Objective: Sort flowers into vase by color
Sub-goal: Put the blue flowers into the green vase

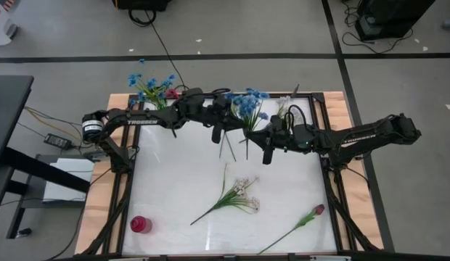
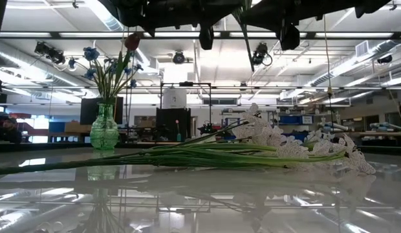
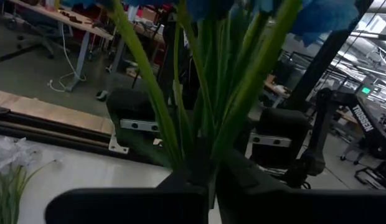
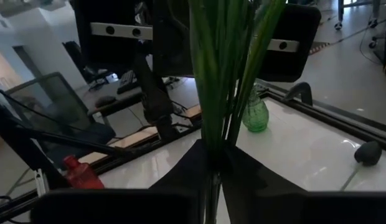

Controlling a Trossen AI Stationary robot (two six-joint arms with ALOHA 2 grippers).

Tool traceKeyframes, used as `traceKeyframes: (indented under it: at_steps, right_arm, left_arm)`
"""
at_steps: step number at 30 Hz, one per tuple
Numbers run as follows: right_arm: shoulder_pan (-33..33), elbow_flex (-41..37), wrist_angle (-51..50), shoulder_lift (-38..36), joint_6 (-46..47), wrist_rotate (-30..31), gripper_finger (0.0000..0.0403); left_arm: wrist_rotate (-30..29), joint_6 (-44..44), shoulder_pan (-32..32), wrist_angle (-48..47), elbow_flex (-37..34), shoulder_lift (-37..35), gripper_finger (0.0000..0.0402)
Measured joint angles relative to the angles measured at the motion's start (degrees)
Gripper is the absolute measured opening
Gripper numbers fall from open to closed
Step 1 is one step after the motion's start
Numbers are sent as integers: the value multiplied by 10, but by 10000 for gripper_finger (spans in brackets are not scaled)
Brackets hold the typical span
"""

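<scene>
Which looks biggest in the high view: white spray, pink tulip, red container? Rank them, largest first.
1. White spray, bushiest.
2. Pink tulip, similar length, far thinner.
3. Red container, smallest.

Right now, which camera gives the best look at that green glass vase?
The low view: the green vase stands whole and side-on, flowers in it. The right wrist view shows it small and far off behind gripped stems. From above, only its flowers show; the left wrist view misses it.

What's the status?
Left gripper and right gripper both shut on blue flowers, mid-air. White spray, tulip on table. Nothing blocking.
</scene>
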Motion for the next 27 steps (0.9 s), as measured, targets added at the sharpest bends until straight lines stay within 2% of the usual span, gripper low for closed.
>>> traceKeyframes:
  at_steps: [8,13,18,24,27]
  right_arm:
    - [1,0,-5,-12,-36,2,71]
    - [2,0,-21,-56,-61,12,73]
    - [2,0,-58,-124,-81,53,73]
    - [2,0,-130,-195,-117,109,73]
    - [2,0,-161,-220,-130,128,73]
  left_arm:
    - [-10,70,6,-21,0,-31,7]
    - [-28,124,22,-97,0,-82,6]
    - [-77,185,39,-181,0,-149,6]
    - [-172,267,46,-308,0,-219,6]
    - [-210,280,45,-355,0,-244,8]
